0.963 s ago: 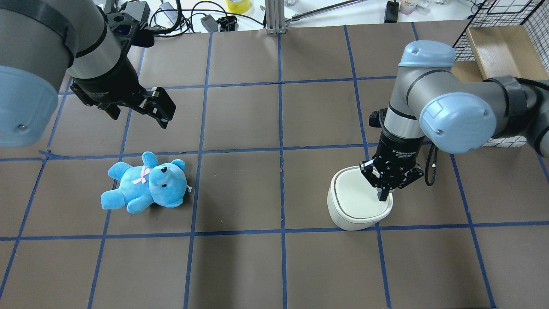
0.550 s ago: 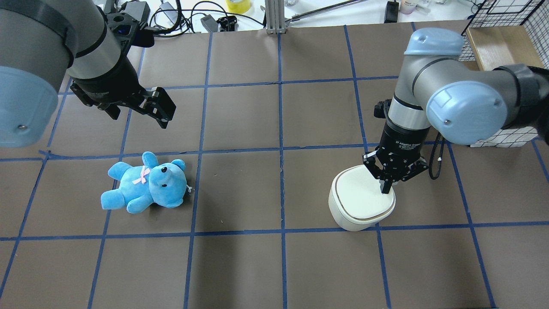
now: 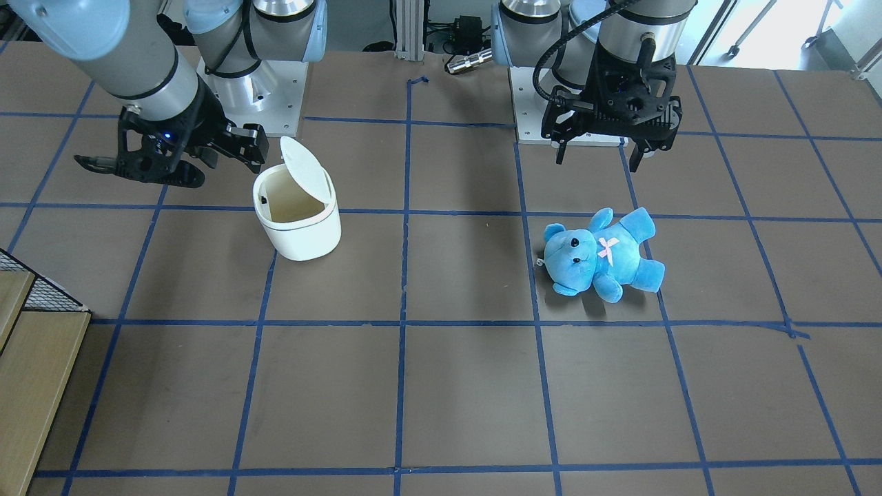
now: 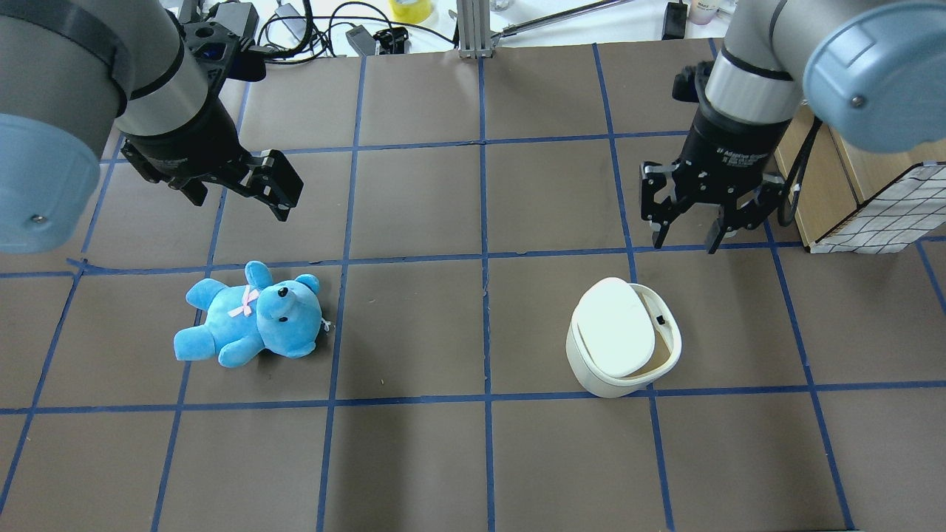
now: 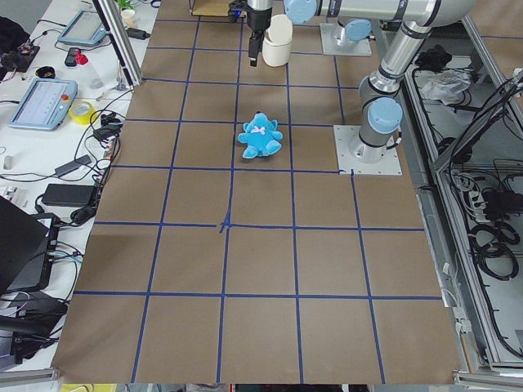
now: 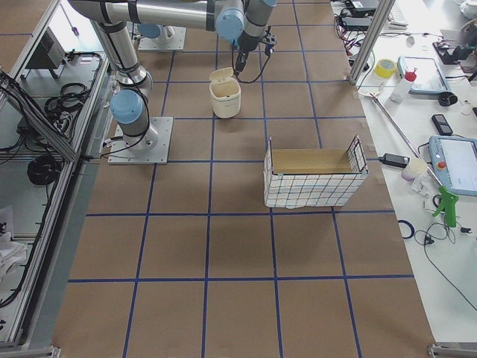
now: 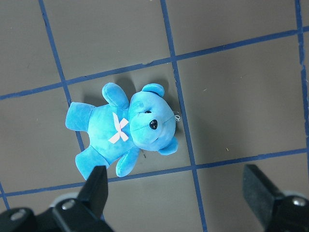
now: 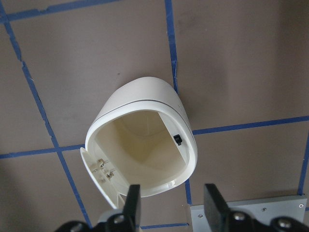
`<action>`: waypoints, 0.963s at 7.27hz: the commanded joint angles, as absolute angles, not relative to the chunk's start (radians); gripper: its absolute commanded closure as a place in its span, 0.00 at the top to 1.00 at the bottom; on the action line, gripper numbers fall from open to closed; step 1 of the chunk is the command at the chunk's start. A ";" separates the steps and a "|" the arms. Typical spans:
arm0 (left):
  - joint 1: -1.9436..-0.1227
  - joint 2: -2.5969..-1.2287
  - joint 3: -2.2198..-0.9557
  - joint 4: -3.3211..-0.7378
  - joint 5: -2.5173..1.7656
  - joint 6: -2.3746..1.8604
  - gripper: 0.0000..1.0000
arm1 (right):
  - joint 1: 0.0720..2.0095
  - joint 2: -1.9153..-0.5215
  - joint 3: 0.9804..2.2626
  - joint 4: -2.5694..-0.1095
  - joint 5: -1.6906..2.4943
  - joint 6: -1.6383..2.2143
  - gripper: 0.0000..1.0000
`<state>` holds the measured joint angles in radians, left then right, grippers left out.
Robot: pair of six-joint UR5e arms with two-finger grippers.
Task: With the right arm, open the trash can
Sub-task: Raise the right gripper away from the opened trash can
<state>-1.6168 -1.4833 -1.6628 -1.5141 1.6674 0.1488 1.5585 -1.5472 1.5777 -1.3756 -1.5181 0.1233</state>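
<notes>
The white trash can stands on the table's right half with its flip lid tilted up, so the cream inside shows. It also shows in the front view, the right wrist view and the right side view. My right gripper hangs open and empty above the table, beyond the can and apart from it. It shows in the front view with a blue light, and in its wrist view. My left gripper is open and empty, above a blue teddy bear.
The teddy bear lies on its back on the table's left half, directly below the left wrist camera. A wire basket with a wooden floor stands at the right, close to my right arm. Cables and tools lie beyond the far edge.
My right gripper, shut and pressing the lid's right edge before, has lifted away toward the far side and opened. The lid has flipped up. The left arm and bear have not moved.
</notes>
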 commanded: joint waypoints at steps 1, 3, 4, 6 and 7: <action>-1.617 -1.483 -1.663 -1.514 1.667 0.149 1.00 | 1.557 -1.549 1.471 -1.387 -1.560 0.127 1.00; -1.617 -1.483 -1.663 -1.514 1.667 0.149 1.00 | 1.557 -1.571 1.460 -1.480 -1.608 0.127 1.00; -1.617 -1.483 -1.663 -1.514 1.667 0.149 1.00 | 1.559 -1.578 1.462 -1.477 -1.608 0.129 1.00; -1.617 -1.483 -1.663 -1.514 1.667 0.149 1.00 | 1.557 -1.594 1.460 -1.489 -1.603 0.129 1.00; -1.617 -1.483 -1.663 -1.514 1.667 0.149 1.00 | 1.559 -1.592 1.465 -1.491 -1.600 0.129 1.00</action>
